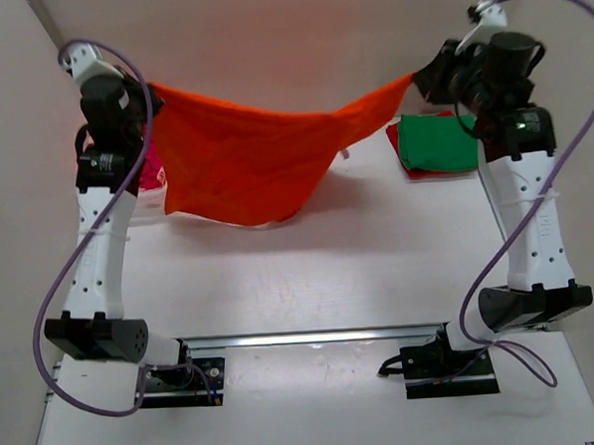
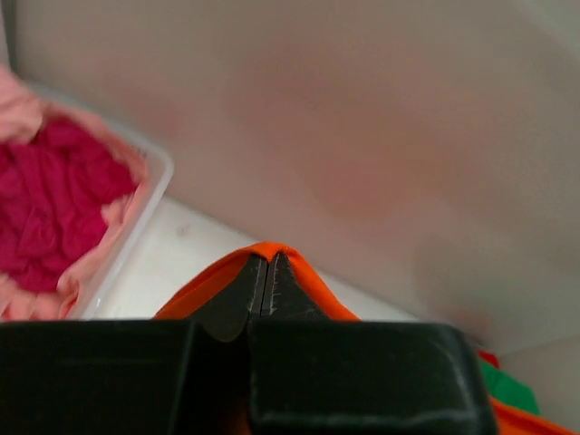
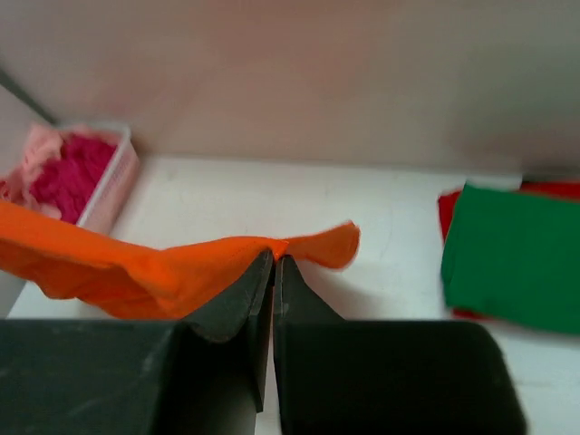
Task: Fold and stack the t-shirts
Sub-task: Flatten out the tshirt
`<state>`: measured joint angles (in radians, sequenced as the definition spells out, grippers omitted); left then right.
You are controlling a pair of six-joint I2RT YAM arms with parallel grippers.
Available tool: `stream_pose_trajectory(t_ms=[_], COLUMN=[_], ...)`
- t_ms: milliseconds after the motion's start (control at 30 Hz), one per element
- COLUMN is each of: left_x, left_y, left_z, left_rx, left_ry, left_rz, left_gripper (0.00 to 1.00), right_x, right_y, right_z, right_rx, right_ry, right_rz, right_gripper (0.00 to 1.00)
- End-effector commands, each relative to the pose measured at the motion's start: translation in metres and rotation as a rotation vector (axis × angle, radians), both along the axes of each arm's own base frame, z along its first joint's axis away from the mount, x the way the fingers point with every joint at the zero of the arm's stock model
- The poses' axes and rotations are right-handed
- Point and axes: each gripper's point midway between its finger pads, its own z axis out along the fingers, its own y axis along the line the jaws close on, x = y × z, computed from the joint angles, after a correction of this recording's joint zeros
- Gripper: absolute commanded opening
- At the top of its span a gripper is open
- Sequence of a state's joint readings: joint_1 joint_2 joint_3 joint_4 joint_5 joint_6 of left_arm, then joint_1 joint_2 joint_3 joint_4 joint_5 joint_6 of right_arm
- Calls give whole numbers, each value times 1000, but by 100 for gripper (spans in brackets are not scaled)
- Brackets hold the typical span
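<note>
The bright orange t-shirt [image 1: 244,160] hangs stretched in the air between both grippers above the back of the table, its lower edge sagging toward the tabletop. My left gripper [image 1: 149,91] is shut on its left corner, with orange cloth [image 2: 272,251] wrapped over the closed tips. My right gripper [image 1: 419,77] is shut on its right corner, and an orange flap [image 3: 317,246] pokes past the tips. A folded green t-shirt [image 1: 437,142] lies on a folded red one [image 1: 401,157] at the back right, also in the right wrist view [image 3: 512,254]. Magenta [image 2: 50,204] and light pink [image 2: 18,113] shirts lie in the basket.
The white plastic basket [image 2: 136,231] stands at the back left against the wall, mostly hidden behind my left arm in the top view [image 1: 156,195]. The wall runs along the back. The arm bases and rail [image 1: 313,336] sit at the near edge.
</note>
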<state>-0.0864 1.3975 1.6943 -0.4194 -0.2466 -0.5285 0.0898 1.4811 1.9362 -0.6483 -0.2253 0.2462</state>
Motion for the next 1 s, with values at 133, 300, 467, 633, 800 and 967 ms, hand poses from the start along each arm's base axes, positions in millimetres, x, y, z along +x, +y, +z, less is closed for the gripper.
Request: stream_pose_trajectory(t_ms=[133,300,467,633,800,967], left_x=[-27,-78,-154,-218,-267,-264], left_y=[-5,-8,-1,10,14,12], left_z=[97,93,92,92,112,96], left_rx=[11,-26,-39,-7,9,-14], left_ry=[-201,-256,-336,-383,-438,-393], left_rz=[-41,-51,-43,-33,-60,-69], left_gripper=[0,0,0,0,0,0], right_x=[-46,-93,-163,-224,-268,-258], right_y=[-26,-42,-46,-47,-48,-43], right_z=[92,107,140,164,198,198], right_rx=[-78,-136,-189,-196,-190,-183], right_ry=[-248,-315,-449,-574,-705,-695], right_rz=[12,-37,-85,-101,-126,-94], right_gripper=[0,0,0,0,0,0])
